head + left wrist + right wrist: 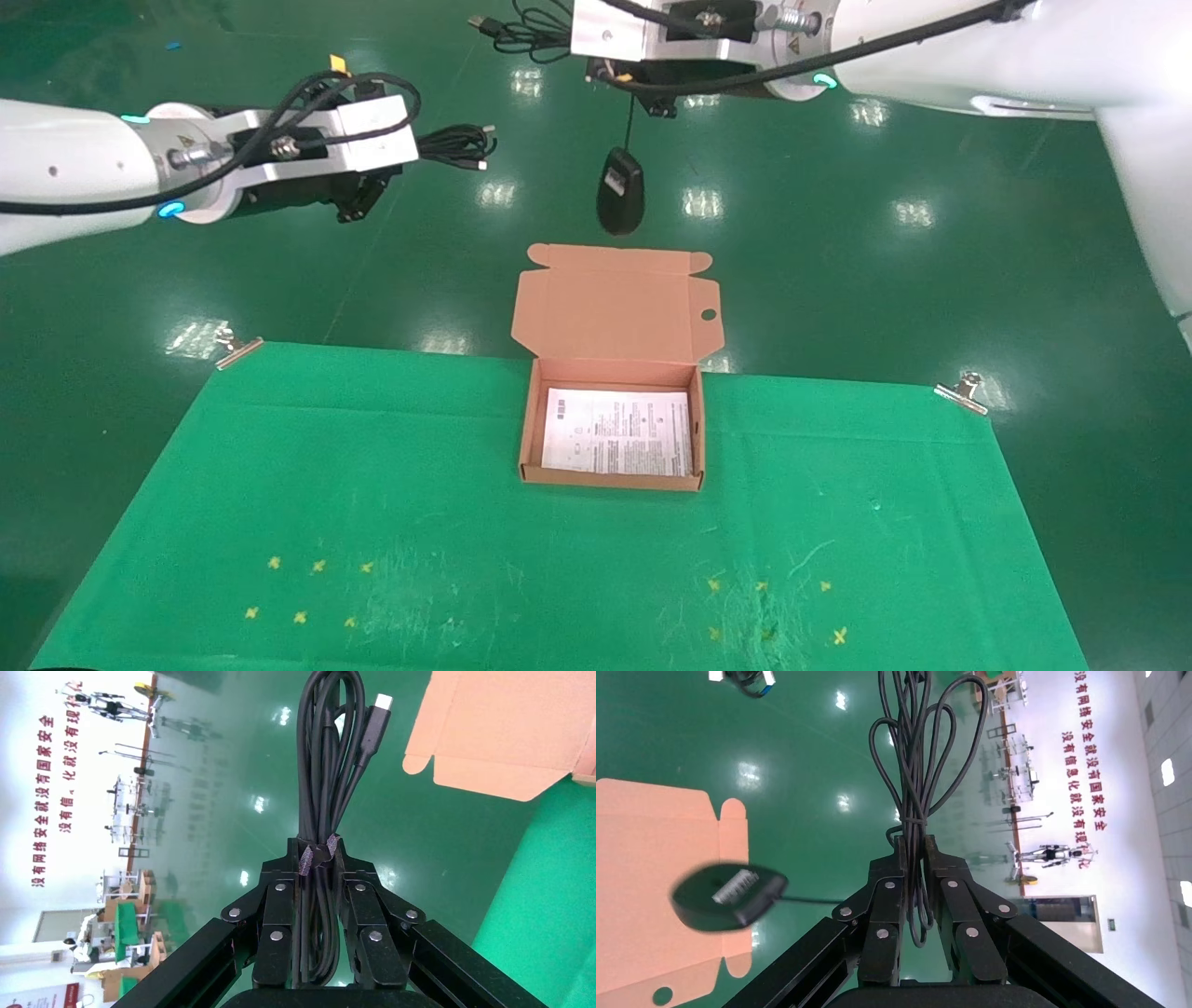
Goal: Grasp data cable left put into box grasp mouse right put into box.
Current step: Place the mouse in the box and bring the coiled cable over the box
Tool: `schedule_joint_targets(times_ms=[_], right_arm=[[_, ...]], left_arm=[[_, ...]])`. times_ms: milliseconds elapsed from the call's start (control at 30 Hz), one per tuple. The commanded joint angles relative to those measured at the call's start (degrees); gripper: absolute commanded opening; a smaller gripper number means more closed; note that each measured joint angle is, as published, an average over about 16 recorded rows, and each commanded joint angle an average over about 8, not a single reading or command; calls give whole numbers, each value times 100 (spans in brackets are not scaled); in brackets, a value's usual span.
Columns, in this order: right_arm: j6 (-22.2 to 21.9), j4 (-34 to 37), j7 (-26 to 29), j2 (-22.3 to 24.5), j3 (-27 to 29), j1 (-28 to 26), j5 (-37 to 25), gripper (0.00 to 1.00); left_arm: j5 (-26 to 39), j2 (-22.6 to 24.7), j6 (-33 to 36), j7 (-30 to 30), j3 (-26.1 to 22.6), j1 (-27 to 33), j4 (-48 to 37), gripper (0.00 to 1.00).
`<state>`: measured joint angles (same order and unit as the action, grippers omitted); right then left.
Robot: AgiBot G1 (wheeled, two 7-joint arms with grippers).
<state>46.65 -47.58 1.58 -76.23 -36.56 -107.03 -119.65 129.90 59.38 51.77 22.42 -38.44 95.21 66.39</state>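
Note:
The box (610, 480) stands open at the middle back of the green cloth, its lid (615, 303) upright. My left gripper (410, 154) is raised at the far left, shut on the data cable (456, 146), a black coil sticking out past the fingertips. In the left wrist view the gripper (318, 850) clamps the coil (330, 755), with the box lid (506, 734) beyond. My right gripper (577, 47) is high behind the box, shut on the mouse's bundled cord (521, 33). The mouse (621, 191) hangs below it above the lid. The right wrist view shows the gripper (912, 843), cord (919, 755) and mouse (728, 896).
A printed sheet (616, 443) lies in the box. The green cloth (372, 522) is clipped at its back corners (237, 347) (964, 391) and has yellow cross marks near the front. Glossy green floor lies beyond the table.

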Motion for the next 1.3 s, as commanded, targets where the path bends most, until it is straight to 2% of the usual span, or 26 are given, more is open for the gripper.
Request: schedule_joint_targets(times_ms=[33, 333, 600, 833, 1300], right_arm=[[-21, 59, -69, -25, -11, -27, 62, 0], [-93, 84, -86, -15, -167, 184, 110, 0], [-33, 108, -22, -102, -434, 454, 303, 0], [-155, 39, 74, -141, -864, 673, 459, 0], [-496, 149, 496, -191, -1888, 943, 1032, 0]], left_arm=[[48, 13, -18, 25, 2, 24, 4, 0], [189, -197, 206, 183, -48, -181, 113, 0], [769, -332, 337, 570, -106, -365, 320, 0], [1083, -369, 463, 865, -117, -470, 571, 0], [1176, -376, 518, 980, -113, -507, 687, 0]])
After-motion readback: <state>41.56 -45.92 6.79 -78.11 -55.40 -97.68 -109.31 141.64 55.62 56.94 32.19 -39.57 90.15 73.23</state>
